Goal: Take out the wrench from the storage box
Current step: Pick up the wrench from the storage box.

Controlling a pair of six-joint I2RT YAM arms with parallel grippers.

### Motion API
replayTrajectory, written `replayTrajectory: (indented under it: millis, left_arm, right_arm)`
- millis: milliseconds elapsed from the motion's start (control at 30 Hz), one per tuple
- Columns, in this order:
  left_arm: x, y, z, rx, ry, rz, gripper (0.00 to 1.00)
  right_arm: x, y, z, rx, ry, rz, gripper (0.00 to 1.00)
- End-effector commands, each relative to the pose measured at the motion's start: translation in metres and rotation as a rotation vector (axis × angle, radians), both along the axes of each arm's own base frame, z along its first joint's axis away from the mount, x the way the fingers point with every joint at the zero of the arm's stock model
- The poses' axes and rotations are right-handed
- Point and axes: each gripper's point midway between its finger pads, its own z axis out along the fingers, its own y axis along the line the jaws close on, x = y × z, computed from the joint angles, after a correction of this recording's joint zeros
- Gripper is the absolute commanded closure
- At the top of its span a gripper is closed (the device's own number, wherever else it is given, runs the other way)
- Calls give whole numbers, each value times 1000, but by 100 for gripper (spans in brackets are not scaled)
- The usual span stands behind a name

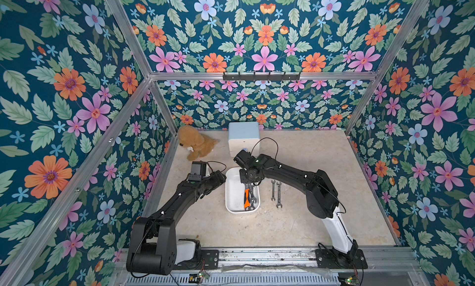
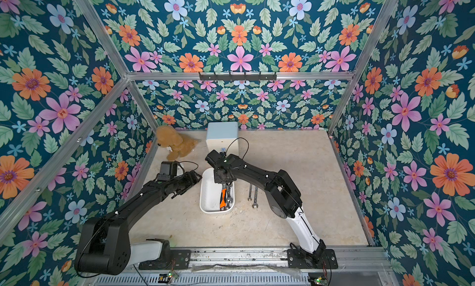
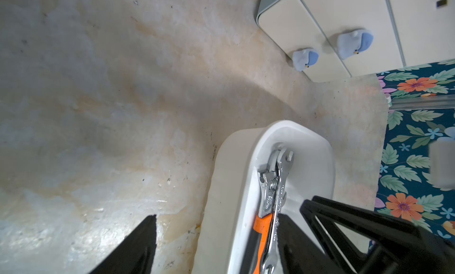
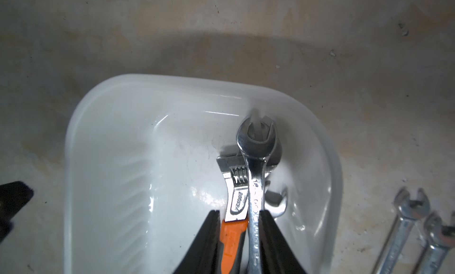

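Robot cell – floral walls [image 1: 264, 40] (aluminium frame [image 1: 180, 75])

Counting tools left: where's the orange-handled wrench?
In both top views, the orange-handled wrench lies inside the storage box, along its right side, under the right gripper.

Beige tabletop [image 1: 295, 220], white storage box [image 1: 232, 194], two loose wrenches [image 1: 273, 190], drawer cabinet [image 1: 243, 135], plush dog [image 1: 195, 143]

Black jointed left arm [image 1: 177, 198] and right arm [image 1: 290, 171], white base links [image 1: 336, 230]
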Motion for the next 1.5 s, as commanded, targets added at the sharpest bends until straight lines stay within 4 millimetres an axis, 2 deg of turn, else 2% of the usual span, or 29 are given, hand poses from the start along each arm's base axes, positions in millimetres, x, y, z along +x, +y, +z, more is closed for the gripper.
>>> replayTrajectory:
  millis: [0,633,1033,1200,1467]
  left_arm:
    - [3,-3,3,-17,-17,-6,20]
    - [3,-2,11,-14,-43,-6,19]
    - [3,-1,12,-8,-48,-4,19]
    - [3,0,12,-6,-47,-3,19]
    - [4,0,13,-1,-51,2,19]
  right_arm:
    - [-3,-7,-10,-42,33,-8,66]
    - [-15,-13,-49,-95,138,-65,64]
    - [-13,-17,-66,-129,140,-64,75]
    - [-8,-17,-63,-134,119,-56,79]
    - [0,-3,-48,-103,84,-16,83]
